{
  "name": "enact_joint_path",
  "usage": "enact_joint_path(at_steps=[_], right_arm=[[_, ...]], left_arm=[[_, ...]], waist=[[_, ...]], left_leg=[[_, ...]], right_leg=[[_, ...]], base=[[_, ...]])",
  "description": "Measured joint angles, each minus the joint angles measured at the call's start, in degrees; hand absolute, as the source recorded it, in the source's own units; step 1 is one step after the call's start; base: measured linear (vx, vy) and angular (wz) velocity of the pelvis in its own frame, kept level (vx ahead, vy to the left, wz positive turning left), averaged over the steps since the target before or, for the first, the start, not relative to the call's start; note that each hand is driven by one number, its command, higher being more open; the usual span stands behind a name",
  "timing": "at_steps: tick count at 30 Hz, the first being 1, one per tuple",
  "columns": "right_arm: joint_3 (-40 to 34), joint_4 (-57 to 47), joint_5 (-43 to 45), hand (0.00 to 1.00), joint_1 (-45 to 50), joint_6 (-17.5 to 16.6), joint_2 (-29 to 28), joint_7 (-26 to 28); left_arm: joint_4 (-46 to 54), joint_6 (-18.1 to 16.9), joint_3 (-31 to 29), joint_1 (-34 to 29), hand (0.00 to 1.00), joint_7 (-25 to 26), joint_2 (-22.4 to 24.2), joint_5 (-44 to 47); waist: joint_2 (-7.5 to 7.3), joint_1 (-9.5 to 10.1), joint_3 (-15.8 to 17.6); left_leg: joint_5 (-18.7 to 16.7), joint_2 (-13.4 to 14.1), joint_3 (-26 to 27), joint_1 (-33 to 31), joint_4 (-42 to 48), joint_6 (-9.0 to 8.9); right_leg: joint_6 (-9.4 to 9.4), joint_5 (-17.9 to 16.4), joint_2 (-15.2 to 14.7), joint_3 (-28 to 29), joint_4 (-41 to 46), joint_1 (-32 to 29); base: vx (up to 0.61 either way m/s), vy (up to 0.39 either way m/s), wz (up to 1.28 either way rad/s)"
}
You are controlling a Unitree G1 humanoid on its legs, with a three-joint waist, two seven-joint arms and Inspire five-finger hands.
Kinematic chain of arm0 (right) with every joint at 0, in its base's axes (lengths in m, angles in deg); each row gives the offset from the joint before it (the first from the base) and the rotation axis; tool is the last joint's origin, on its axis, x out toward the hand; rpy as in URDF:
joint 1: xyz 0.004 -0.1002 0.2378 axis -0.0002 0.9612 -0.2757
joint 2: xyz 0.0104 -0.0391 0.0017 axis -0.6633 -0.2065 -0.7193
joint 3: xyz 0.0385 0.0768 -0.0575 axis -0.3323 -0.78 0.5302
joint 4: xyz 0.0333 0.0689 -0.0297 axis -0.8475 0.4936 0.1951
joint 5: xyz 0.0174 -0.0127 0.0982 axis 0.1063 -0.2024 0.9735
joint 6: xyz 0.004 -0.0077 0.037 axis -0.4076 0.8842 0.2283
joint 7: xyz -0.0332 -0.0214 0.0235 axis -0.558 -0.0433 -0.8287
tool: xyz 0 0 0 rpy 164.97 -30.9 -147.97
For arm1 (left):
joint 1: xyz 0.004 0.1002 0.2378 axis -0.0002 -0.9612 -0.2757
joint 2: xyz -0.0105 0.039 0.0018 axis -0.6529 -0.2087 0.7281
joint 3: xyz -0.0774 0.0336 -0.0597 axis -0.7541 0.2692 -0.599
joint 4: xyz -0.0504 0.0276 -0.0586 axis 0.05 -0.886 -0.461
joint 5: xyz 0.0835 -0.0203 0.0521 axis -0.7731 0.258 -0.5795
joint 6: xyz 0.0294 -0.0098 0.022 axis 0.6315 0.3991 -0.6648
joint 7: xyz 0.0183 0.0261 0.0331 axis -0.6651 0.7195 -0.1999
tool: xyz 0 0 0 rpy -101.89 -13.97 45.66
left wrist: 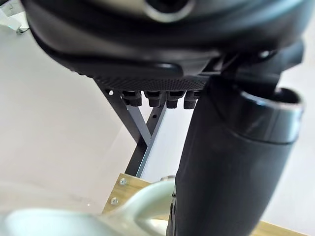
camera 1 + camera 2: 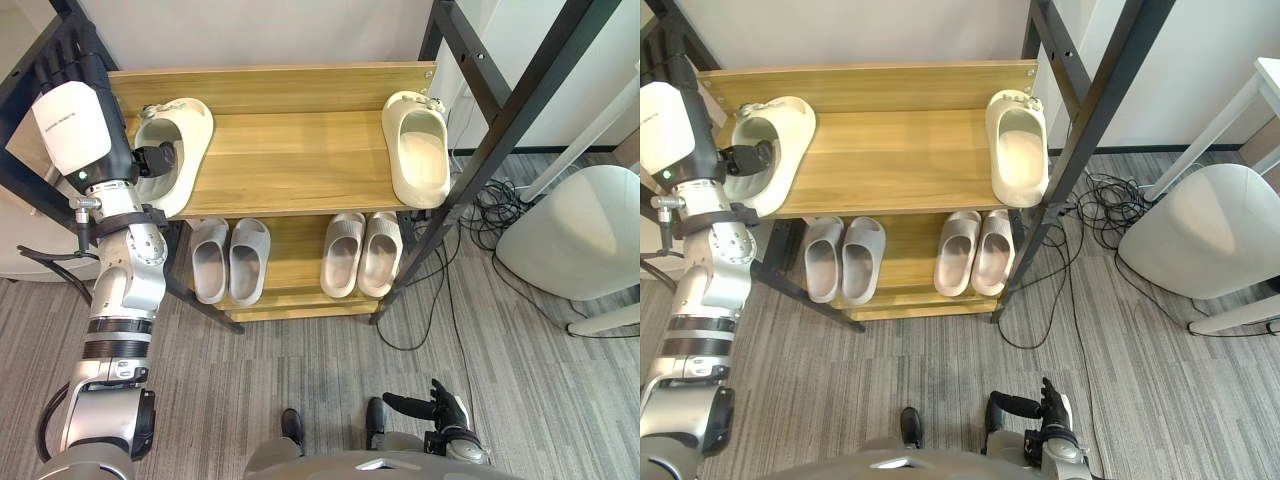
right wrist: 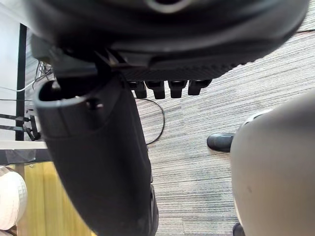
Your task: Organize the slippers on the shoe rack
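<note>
Left hand point(image 2: 157, 160) lay in the cream slipper's point(image 2: 193, 122) opening, far left on shoe rack point(image 2: 290, 150) top; fingers uncurled, thumb against rim. Right hand point(image 2: 441, 408) hung relaxed.

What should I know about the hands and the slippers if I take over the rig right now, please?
Left hand: at the opening of the cream slipper on the left end of the top shelf of the shoe rack; grip not readable.
Right hand: low by the robot's side, open, holding nothing.
Second cream slipper: far right end of the same shelf, so this pair is split.
Done: on the lower shelf, the left pair and right pair each lie side by side.
Left: probably bring the two cream slippers together.
</note>
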Motion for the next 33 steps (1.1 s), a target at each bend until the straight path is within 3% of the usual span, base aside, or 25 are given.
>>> enact_joint_path(at_steps=[22, 33], right_arm=[[-0.5, -0.4, 0.0, 1.00, 0.0, -0.6, -0.3, 0.0], [-0.7, -0.4, 0.1, 1.00, -0.1, -0.2, 0.1, 0.1]], left_arm=[[-2.8, -1.7, 2.9, 1.5, 0.00, -3.8, -2.7, 0.2], [-2.0, -2.8, 5.5, 0.8, 0.00, -3.7, 0.3, 4.3]], waist=[[-0.10, -0.59, 0.3], [0.83, -0.95, 0.1]], left_leg=[[0.0, -1.0, 1.1, 0.6, 0.1, 0.84], [0.5, -2.2, 0.5, 1.4, -0.3, 1.57]], right_leg=[[0.52, 0.8, -1.0, 1.0, 0.0, 0.1], [0.73, 0.9, -2.2, 0.1, -0.1, 1.1]], base=[[-0.02, 0.011, -0.03], [-0.02, 0.017, 0.04]])
